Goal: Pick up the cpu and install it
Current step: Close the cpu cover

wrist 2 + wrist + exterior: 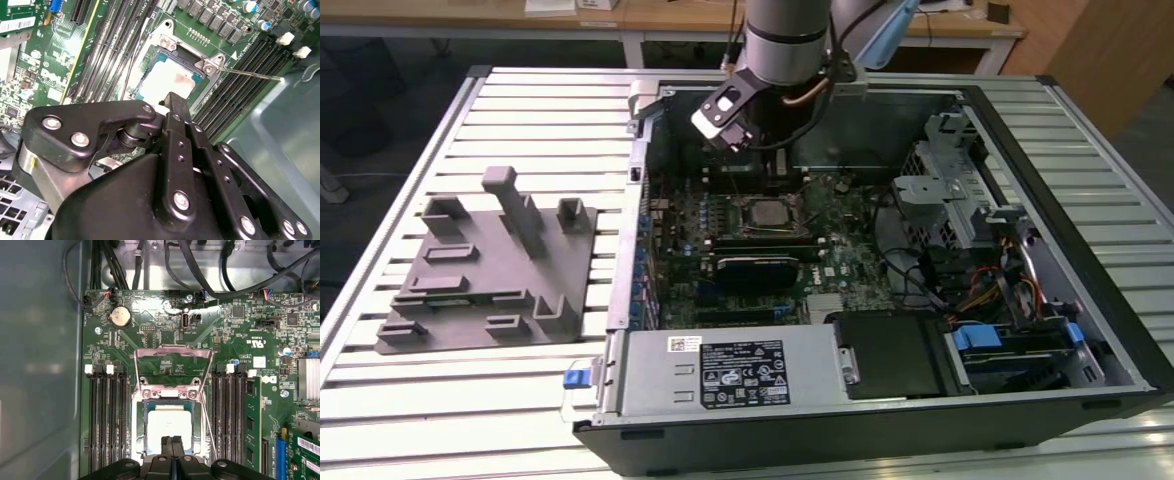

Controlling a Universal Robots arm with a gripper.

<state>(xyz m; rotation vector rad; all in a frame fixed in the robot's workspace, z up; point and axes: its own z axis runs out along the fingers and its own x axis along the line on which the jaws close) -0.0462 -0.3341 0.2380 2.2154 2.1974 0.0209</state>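
Under the tips of the black linkage gripper (172,439), the small flat square cpu with its pale silver top (170,421) lies flat in its socket on the green motherboard (150,335). In both wrist views the two fingers are pressed together with nothing between them; whether they touch the chip I cannot tell. The first wrist view shows the silver metal load plate (172,365) swung up off the socket, the rows of black memory slots (107,415) on either side of it and a round coin cell (119,316). The second wrist view shows a thin wire lever (250,74) standing out beside the socket. At the upper centre of the exterior view, the grey robot arm (781,40) reaches down into the open black computer case (1107,330). A grey plastic fixture plate with upright posts (487,270) sits at that view's left on the slatted aluminium table (454,400). Pale wooden desks (654,15) line the top edge.
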